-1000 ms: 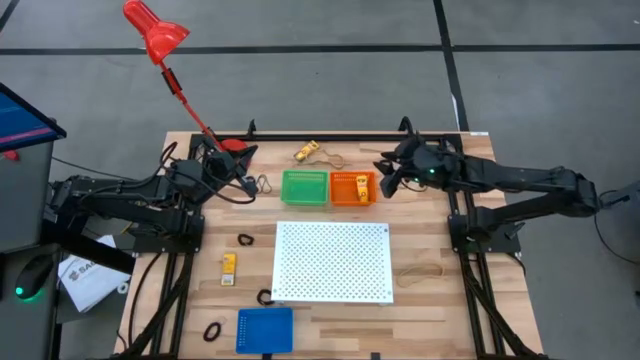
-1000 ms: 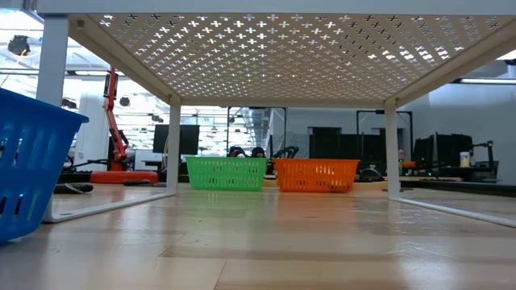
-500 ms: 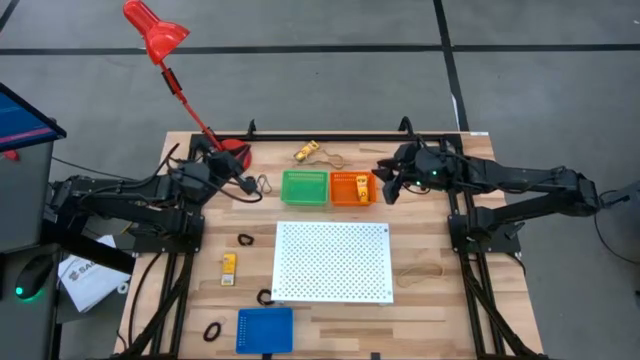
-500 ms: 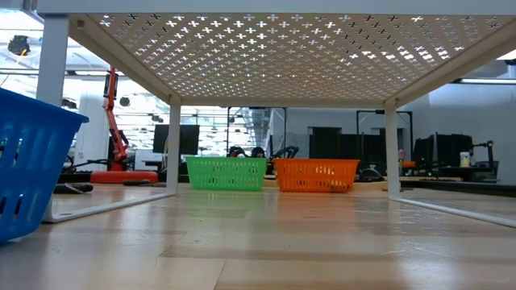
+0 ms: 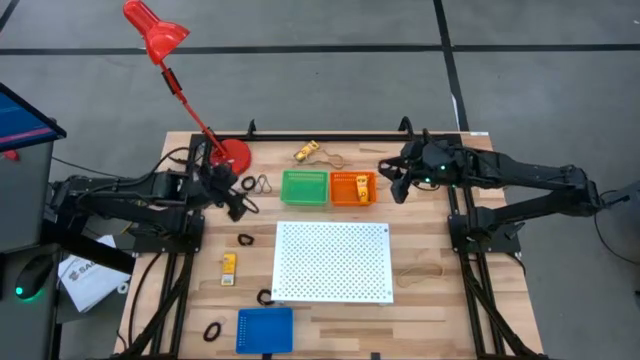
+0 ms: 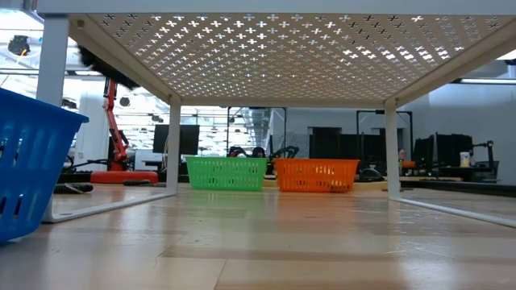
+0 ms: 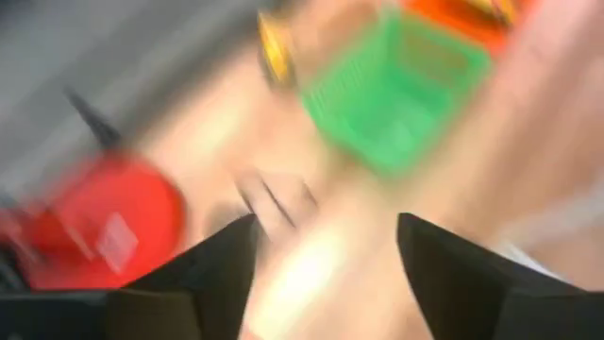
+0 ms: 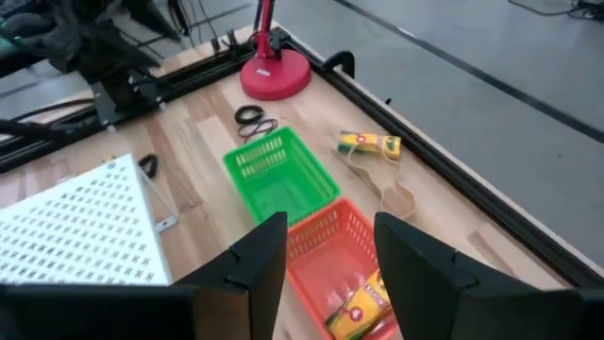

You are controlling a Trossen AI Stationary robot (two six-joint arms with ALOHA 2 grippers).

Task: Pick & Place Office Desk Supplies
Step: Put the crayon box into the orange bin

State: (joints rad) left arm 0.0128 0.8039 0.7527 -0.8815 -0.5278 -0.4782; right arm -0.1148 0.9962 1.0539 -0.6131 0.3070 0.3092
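Observation:
My left gripper (image 5: 236, 201) (image 7: 326, 227) stands open and tipped downward, left of the green tray (image 5: 305, 187), near the two black loops (image 5: 256, 185) that lie flat on the table. My right gripper (image 5: 392, 186) (image 8: 330, 227) hovers open at the right side of the orange tray (image 5: 352, 188), which holds a yellow-orange block (image 8: 359, 302). Nothing is between either pair of fingers. A yellow block (image 5: 229, 266), black rings (image 5: 245, 240) (image 5: 265, 297) (image 5: 212, 330) and a tan rubber band (image 5: 420, 268) lie loose on the wood.
The white perforated board (image 5: 333, 262) stands on legs at the table's middle. A blue tray (image 5: 265, 329) sits at the near edge. The red lamp's base (image 5: 232, 155) is at the far left. A yellow box (image 5: 306, 152) and tan bands (image 5: 331, 158) lie behind the trays.
My left gripper has tipped downward and swung a little toward the table's near edge, and it now shows as a dark blur at the upper left of the low view. My right gripper has moved slightly toward the near edge.

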